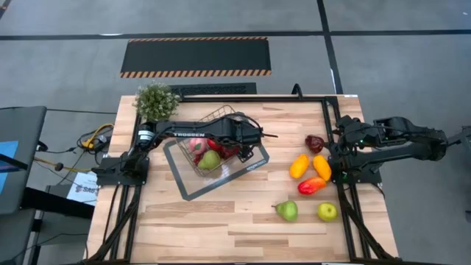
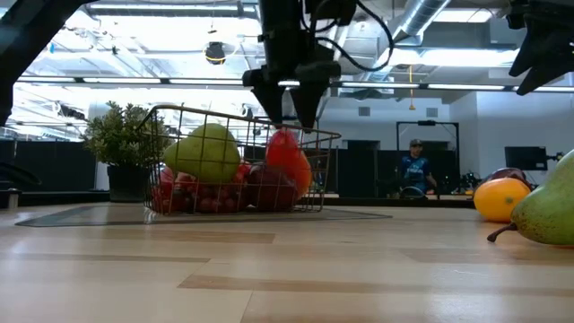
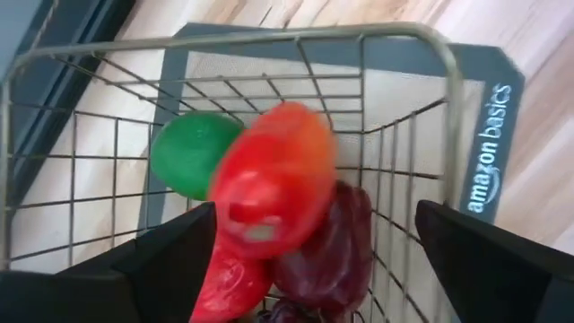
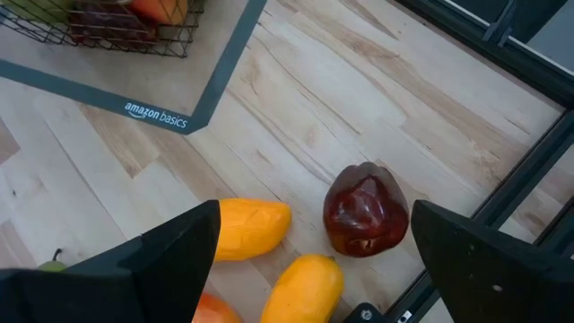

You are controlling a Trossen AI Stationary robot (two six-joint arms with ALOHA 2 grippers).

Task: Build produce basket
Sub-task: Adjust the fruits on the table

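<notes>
The wire basket [image 1: 221, 118] stands on a grey mat [image 1: 193, 190] at the table's middle. It holds produce: a green piece [image 3: 190, 154], a dark red piece [image 3: 334, 247] and other red pieces. My left gripper [image 2: 292, 108] hangs open over the basket's right part, pointing steeply down. A red-orange piece [image 3: 273, 179] shows blurred between and beyond its fingers, and sits just under them [image 2: 287, 160] in the low view. My right gripper [image 4: 316, 215] waits open at the right edge, above a dark red pepper [image 4: 365, 211] and two orange pieces [image 4: 251, 229].
To the basket's right, loose produce lies on the wood: the dark red pepper [image 1: 315, 143], two orange pieces [image 1: 299, 165], a red-orange piece [image 1: 312, 185], a green pear [image 1: 287, 210] and a green apple [image 1: 327, 212]. A potted plant [image 1: 156, 101] stands at the far left corner.
</notes>
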